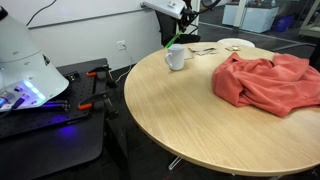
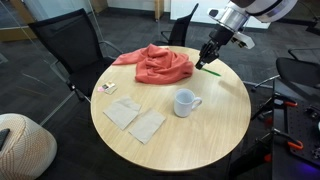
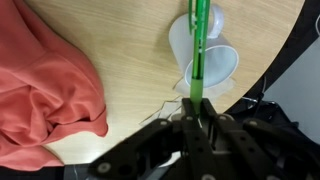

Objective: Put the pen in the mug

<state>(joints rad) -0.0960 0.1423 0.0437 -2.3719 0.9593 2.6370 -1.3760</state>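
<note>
while the black pincer point(image 3: 196, 112) hangs above the round wooden table point(image 2: 215, 125), its fingers are clamped tight on the thin bright green pen point(image 3: 201, 45), which juts out past the fingertips, clear of any surface. the small white ceramic mug point(image 1: 175, 58) stands upright below the pincer, apart from the pen. mug contents: cannot tell. a crumpled red cloth point(image 2: 160, 65) lies off to one side of the pincer.
</note>
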